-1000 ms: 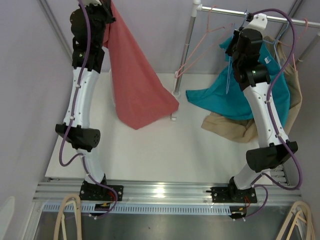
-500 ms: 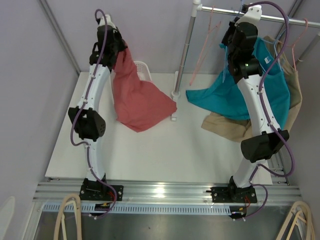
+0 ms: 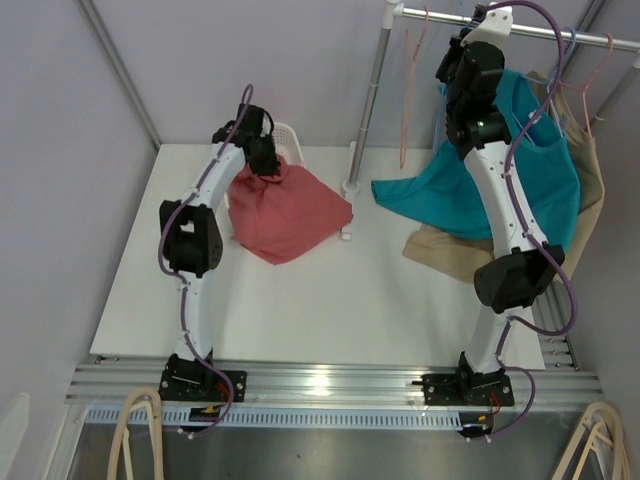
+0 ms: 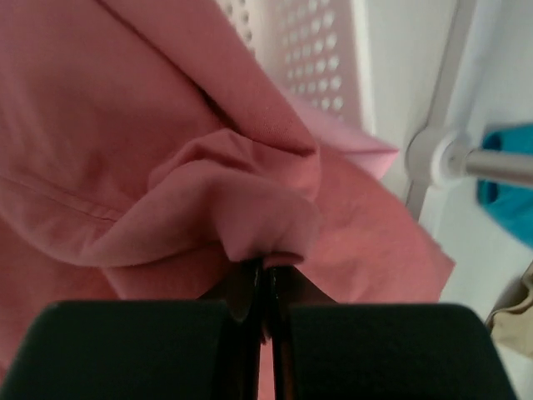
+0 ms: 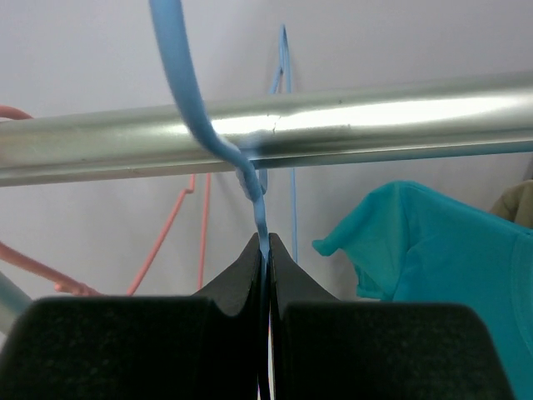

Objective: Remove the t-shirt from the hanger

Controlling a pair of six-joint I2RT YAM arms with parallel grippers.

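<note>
I note: red t-shirt, soft matt creased cloth; rail above my right gripper, glossy metal; blue hanger, smooth plastic; basket, perforated white plastic.
</note>
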